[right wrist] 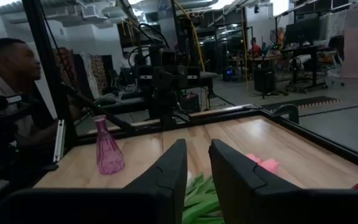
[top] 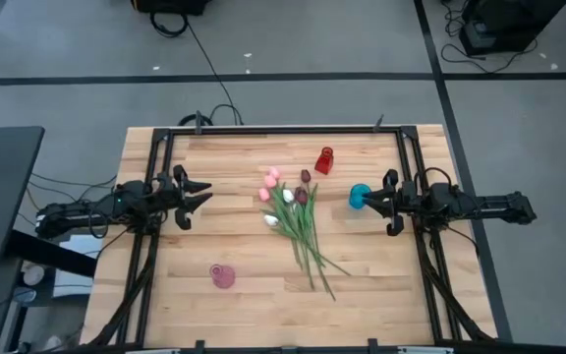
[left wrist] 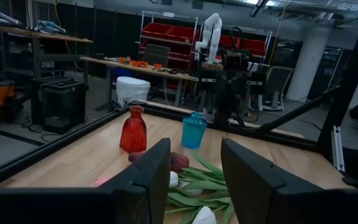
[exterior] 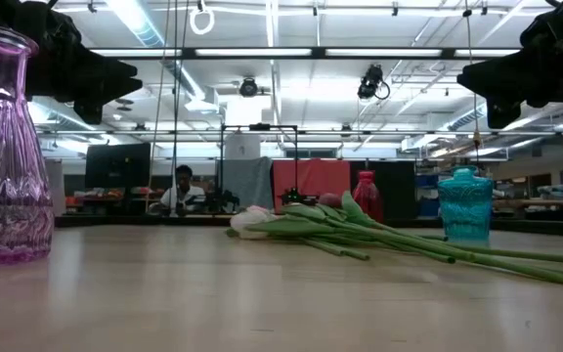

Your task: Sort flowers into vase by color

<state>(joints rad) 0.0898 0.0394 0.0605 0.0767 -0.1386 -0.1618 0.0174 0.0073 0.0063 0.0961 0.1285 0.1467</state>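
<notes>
The flowers (top: pixel 295 214) lie in a loose bunch on the middle of the table, with pink, dark red and white heads toward the far edge and green stems fanning toward the near edge. They also show in the low view (exterior: pixel 360 233) and below the left wrist camera (left wrist: pixel 194 186). My left gripper (top: pixel 200 195) hangs open above the table, left of the bunch (exterior: pixel 106 80). My right gripper (top: pixel 381 202) hangs open on the right, raised above the table (exterior: pixel 487 86), next to a teal vase (top: pixel 360 196).
A red vase (top: pixel 324 159) stands beyond the flower heads, and a pink vase (top: pixel 222 276) stands near the table's near left. The teal vase (exterior: pixel 465 205) is upright below the right gripper. A black frame rims the table. A person (right wrist: pixel 8 62) sits beyond the left edge.
</notes>
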